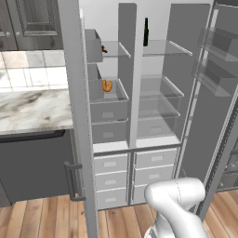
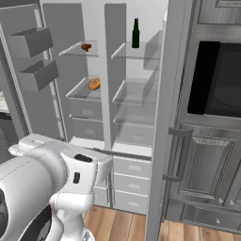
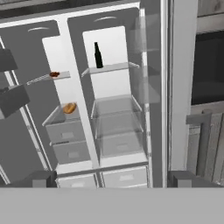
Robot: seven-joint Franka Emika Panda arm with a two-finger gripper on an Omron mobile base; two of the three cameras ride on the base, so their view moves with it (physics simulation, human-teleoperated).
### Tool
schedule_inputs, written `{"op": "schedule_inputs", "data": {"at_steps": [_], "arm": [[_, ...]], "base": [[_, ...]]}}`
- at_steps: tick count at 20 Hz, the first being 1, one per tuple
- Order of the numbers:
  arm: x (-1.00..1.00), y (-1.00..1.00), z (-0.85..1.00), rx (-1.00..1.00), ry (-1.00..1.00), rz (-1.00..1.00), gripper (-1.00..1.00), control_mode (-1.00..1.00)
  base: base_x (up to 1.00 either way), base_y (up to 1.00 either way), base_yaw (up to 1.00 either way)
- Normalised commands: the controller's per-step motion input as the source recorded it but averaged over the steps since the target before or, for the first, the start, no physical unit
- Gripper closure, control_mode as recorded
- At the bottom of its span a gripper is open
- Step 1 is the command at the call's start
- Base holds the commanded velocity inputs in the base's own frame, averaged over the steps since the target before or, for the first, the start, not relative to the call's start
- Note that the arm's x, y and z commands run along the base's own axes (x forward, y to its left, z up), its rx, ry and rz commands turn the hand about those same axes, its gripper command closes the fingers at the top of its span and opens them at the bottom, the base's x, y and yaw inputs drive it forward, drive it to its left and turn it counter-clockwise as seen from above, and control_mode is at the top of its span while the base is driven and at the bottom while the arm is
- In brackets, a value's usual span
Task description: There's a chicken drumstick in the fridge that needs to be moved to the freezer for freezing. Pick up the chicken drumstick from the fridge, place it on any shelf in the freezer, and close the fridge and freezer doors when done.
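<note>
Drumstick (image 1: 103, 49) in the left base view lies on the top shelf (image 1: 111, 54) of the narrow left compartment, long axis roughly sideways (too small to tell its ends). From the right base view it (image 2: 86, 46) sits above an orange food item (image 2: 94, 84). Hand view: pincer (image 3: 113, 179) wide open, empty, drumstick (image 3: 54, 74) far ahead, up-left; no legible writing.

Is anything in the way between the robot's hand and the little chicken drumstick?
Nothing visible. Both doors stand open, and the chicken drumstick lies on an upper shelf, ahead of the open gripper.
</note>
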Motion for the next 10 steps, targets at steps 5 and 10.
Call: {"op": "schedule_inputs", "data": {"at_steps": [5, 10], "arm": [[0.12, -0.45, -0.04, 0.0, -0.09, 0.04, -1.0, -1.0], [0.27, -0.34, -0.14, 0.0, -0.12, 0.05, -1.0, -1.0]], "base": [[0.0, 0.0, 0.0], [0.0, 0.0, 0.0]]}}
